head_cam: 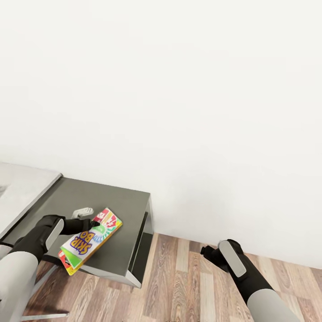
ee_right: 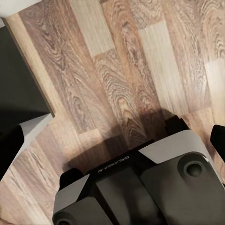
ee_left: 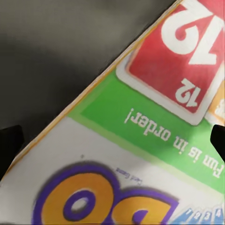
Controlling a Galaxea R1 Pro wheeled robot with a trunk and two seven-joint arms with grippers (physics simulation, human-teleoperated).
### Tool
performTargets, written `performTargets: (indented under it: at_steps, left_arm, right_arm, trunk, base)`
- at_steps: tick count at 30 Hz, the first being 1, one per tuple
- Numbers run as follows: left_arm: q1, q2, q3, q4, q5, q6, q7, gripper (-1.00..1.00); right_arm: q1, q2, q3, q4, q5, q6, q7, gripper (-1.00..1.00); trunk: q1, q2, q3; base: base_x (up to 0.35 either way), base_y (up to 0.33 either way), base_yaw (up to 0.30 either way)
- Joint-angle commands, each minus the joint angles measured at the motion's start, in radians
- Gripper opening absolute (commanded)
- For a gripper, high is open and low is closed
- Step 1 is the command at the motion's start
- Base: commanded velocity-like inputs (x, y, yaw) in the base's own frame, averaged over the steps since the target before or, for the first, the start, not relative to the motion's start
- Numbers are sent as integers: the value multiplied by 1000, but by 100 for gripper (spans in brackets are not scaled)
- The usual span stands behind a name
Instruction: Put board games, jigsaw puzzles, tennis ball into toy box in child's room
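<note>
Left gripper: open over the SKIP-BO game box, lying unheld on the dark-grey wing of the desk. Box face close up in the left wrist view. Right gripper: over the wood floor, holding nothing, jaws apart.

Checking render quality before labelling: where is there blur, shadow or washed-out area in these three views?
Head view: the wall is washed out, nearly featureless. Left wrist view: the SKIP-BO box sits so close that its print is soft. Right wrist view: floor grain is sharp, with a dark shadow beside the robot's base.
</note>
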Motion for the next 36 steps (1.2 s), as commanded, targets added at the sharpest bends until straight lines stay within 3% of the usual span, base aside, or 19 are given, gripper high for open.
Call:
performTargets:
  at_steps: [1,9,27,36]
  left_arm:
    - [-1,1,-3,-1,4,5,0,100]
    - [-1,1,-3,-1,4,6,0,100]
    - [-1,2,-3,-1,4,5,-1,100]
    - [-1,3,-3,-1,4,6,-1,100]
  right_arm:
    - [-1,-1,4,-1,-10,0,-10,100]
    - [-1,1,4,-1,-10,0,-10,100]
    - [-1,3,4,-1,-10,0,-10,100]
    - [-1,1,4,0,-10,0,-10,100]
  trunk:
    - [0,-2,-2]
    - [0,-2,-2]
    - [0,-2,-2]
    - [0,-2,5]
  base:
    - [-122,-136,0]
    - [-46,-157,0]
    - [-1,-4,0]
    - [0,0,-117]
